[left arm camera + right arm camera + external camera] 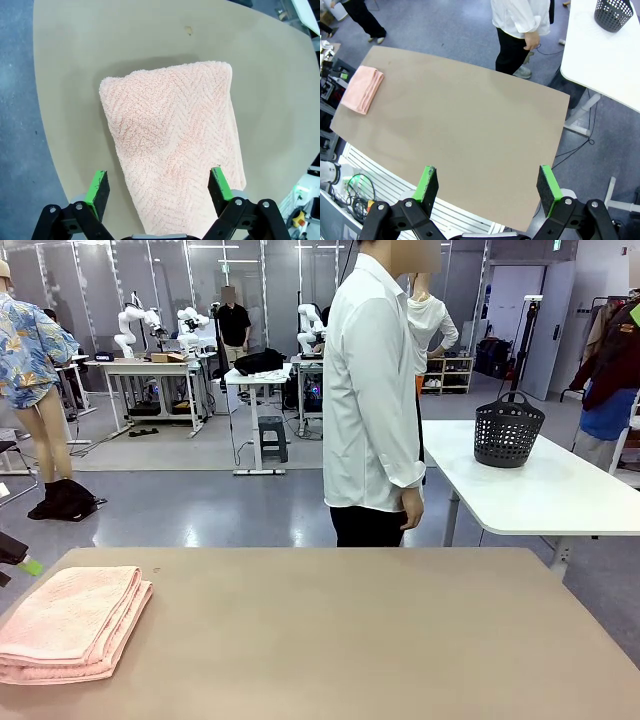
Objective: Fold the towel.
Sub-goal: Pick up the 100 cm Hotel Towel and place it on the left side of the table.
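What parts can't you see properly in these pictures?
- Towel: in the front view, the picture's left edge cuts off its near corner.
- Towel's near end: in the left wrist view, it runs under the open left gripper and off the bottom edge.
- Towel folds: too small to count in the right wrist view, past the open right gripper.
- Person: the table hides the legs in the front view.

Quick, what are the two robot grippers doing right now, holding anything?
Left gripper: open, fingers spread above the folded towel, holding nothing.
Right gripper: open, high above the table, holding nothing.
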Action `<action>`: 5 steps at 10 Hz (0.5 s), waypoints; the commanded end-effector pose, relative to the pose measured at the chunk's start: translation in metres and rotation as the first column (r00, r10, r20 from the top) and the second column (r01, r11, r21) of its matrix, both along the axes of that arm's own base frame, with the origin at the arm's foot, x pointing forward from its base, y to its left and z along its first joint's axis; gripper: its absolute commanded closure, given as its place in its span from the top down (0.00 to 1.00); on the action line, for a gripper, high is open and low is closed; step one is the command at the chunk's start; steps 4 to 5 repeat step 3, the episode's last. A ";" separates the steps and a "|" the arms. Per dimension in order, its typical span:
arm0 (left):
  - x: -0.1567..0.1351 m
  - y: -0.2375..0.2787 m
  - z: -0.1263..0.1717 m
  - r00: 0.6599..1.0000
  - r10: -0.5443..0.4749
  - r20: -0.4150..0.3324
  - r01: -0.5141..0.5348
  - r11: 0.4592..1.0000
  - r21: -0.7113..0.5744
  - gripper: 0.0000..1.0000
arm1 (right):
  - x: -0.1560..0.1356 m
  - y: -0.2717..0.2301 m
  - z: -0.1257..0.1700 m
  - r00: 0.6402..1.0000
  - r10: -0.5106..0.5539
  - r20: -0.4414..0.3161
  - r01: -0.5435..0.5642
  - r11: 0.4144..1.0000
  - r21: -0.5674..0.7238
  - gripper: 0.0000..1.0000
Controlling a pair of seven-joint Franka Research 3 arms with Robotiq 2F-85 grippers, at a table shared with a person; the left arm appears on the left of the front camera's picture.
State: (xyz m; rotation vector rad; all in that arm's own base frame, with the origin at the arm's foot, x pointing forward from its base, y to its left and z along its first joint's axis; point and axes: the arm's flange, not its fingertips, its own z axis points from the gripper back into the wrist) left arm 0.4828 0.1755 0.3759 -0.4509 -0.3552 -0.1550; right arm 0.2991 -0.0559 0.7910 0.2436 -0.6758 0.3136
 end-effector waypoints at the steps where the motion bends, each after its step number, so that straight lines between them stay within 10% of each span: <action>1: 0.004 0.002 0.000 1.000 -0.002 -0.002 0.002 1.000 -0.004 1.00 | 0.000 0.000 0.001 1.000 -0.003 -0.001 0.003 1.000 -0.002 1.00; 5: 0.004 0.002 0.000 1.000 -0.002 -0.002 0.002 1.000 -0.004 1.00 | 0.000 0.000 0.001 1.000 -0.003 -0.001 0.003 1.000 -0.002 1.00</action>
